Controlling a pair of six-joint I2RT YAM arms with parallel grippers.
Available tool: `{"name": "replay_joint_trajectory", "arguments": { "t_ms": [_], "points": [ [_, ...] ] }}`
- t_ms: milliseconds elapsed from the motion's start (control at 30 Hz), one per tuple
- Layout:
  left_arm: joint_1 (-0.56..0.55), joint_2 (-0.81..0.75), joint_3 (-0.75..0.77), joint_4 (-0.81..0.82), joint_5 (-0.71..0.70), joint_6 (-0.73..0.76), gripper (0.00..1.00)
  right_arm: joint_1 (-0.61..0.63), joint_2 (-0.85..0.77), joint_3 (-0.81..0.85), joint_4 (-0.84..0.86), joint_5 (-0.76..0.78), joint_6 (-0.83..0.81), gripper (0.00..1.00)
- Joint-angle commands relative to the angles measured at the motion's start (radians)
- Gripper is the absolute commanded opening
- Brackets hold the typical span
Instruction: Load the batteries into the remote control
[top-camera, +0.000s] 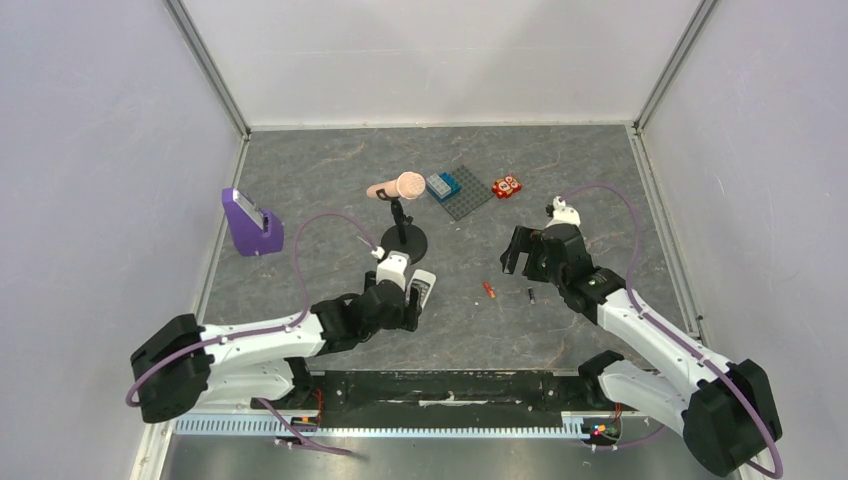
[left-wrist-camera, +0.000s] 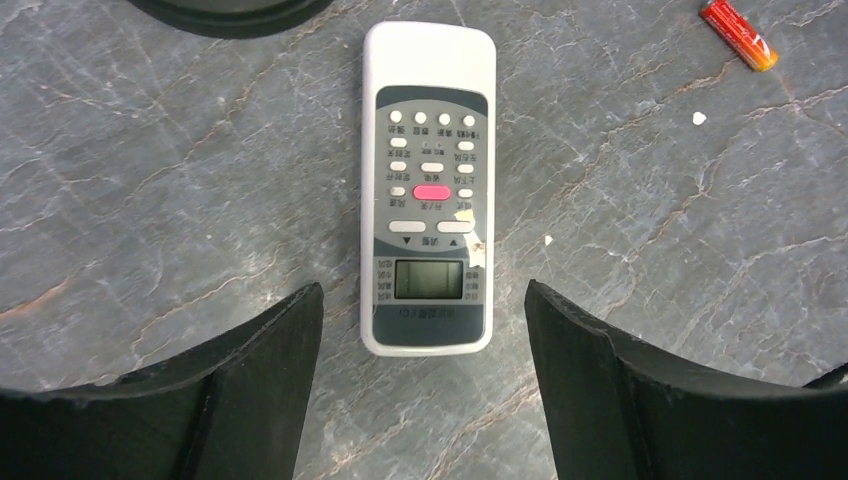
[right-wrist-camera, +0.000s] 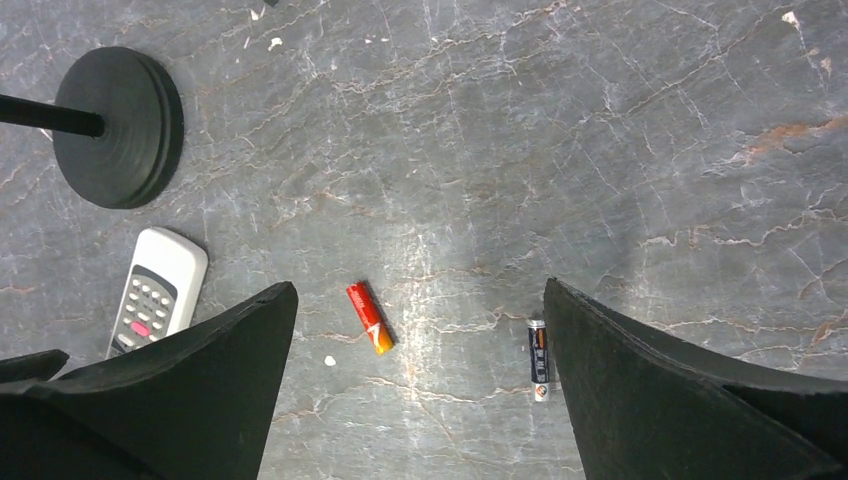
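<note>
step: we judge it early; nothing is picked up and both batteries lie loose on the table.
left gripper: jaws wide and empty, hovering over the remote control.
remote: flat, buttons up, its screen end between the left fingers with a gap on each side. We see no contact.
right gripper: jaws wide and empty, above the batteries.
red-orange battery: flat on the table between the right fingers, nearer the one on that view's left side, apart from it.
black battery: flat, just beside the other finger and apart from the red one.
remote vs batteries: the remote sits near the red battery, not touching, on the side of the black round stand base.
next move, left: we reckon it drops and closes across the remote's narrow sides. The back isn't visible, so it likely needs flipping.
next move, right: pick one battery. They're thin and low, so the tips must go right down to the table.
</note>
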Motion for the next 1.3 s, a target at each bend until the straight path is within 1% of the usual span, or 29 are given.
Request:
{"name": "replay_joint_trajectory", "arguments": {
  "t_ms": [0,167,300,467,567,633,667,800,867,967,1000,1133,1200,1267],
  "points": [
    [-0.016,0.074,-0.008,0.178,-0.043,-0.003,0.80,-0.003,-0.031,-0.024,0.039,0.000,-0.022,0.97],
    [-0.017,0.131,-0.015,0.247,-0.027,0.004,0.79,-0.003,-0.035,-0.045,0.038,-0.019,-0.021,0.97],
    [-0.018,0.201,0.013,0.228,-0.024,0.029,0.77,-0.003,-0.037,-0.054,0.038,-0.024,-0.021,0.97],
    [-0.016,0.267,0.038,0.182,-0.057,0.037,0.74,-0.003,-0.031,-0.055,0.039,-0.027,-0.024,0.96],
    [-0.017,0.282,0.039,0.182,-0.043,0.038,0.70,-0.003,-0.029,-0.057,0.039,-0.032,-0.022,0.96],
    [-0.018,0.282,0.038,0.179,-0.030,0.039,0.62,-0.003,-0.028,-0.057,0.039,-0.034,-0.021,0.96],
    [-0.016,0.280,0.037,0.179,-0.026,0.039,0.57,-0.004,-0.027,-0.057,0.039,-0.036,-0.021,0.96],
    [-0.017,0.228,0.037,0.159,-0.003,0.039,0.29,-0.002,-0.026,-0.055,0.057,-0.080,-0.026,0.96],
    [-0.017,0.177,0.046,0.140,0.015,0.051,0.18,-0.002,-0.027,-0.051,0.077,-0.136,-0.037,0.96],
    [-0.017,0.087,0.070,0.123,0.064,0.096,0.06,-0.003,-0.019,-0.030,0.110,-0.271,-0.058,0.96],
    [-0.017,0.057,0.078,0.094,0.091,0.124,0.04,-0.002,-0.013,-0.021,0.121,-0.315,-0.059,0.96],
    [-0.016,-0.054,0.099,0.083,0.186,0.234,0.02,-0.002,0.024,0.028,0.168,-0.525,-0.025,0.96],
    [-0.017,-0.079,0.119,0.062,0.208,0.286,0.02,-0.001,0.039,0.054,0.204,-0.625,0.014,0.96],
    [-0.016,-0.089,0.145,0.043,0.222,0.338,0.02,0.002,0.048,0.075,0.226,-0.673,0.047,0.96]
  ]
}}
